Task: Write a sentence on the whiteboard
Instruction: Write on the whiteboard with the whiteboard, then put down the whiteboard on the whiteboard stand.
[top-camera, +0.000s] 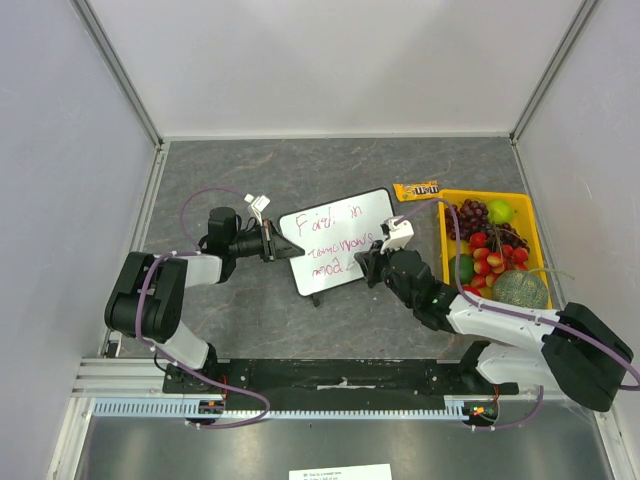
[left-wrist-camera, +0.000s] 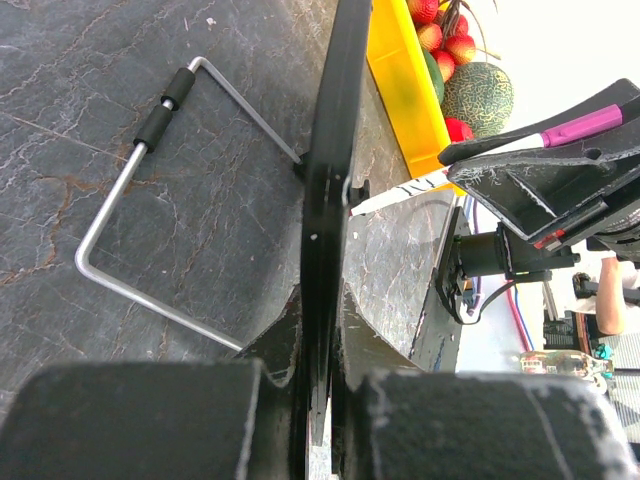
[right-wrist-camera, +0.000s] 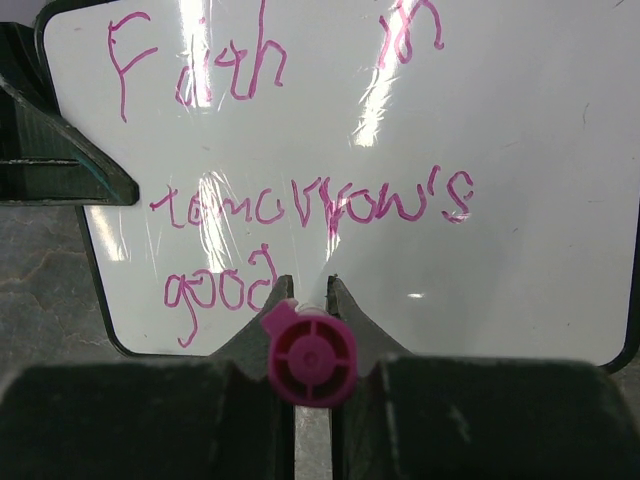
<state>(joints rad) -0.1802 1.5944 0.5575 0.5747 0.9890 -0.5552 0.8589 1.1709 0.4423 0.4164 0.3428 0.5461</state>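
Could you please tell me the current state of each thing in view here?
whiteboard: propped up, left edge clamped by the left pincer.
sentence: three pink lines written, "Faith in tomorrow's good".
marker: uncapped, tip at the board, held by the right pincer.
left pincer: shut on the whiteboard.
right pincer: shut on the marker.
yellow tray: full of fruit.

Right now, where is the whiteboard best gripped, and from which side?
Grip its thin left edge, from the left, where the left gripper is shut on it. The whiteboard stands propped on its wire stand, so this edge fits between jaws and leaves the writing free.
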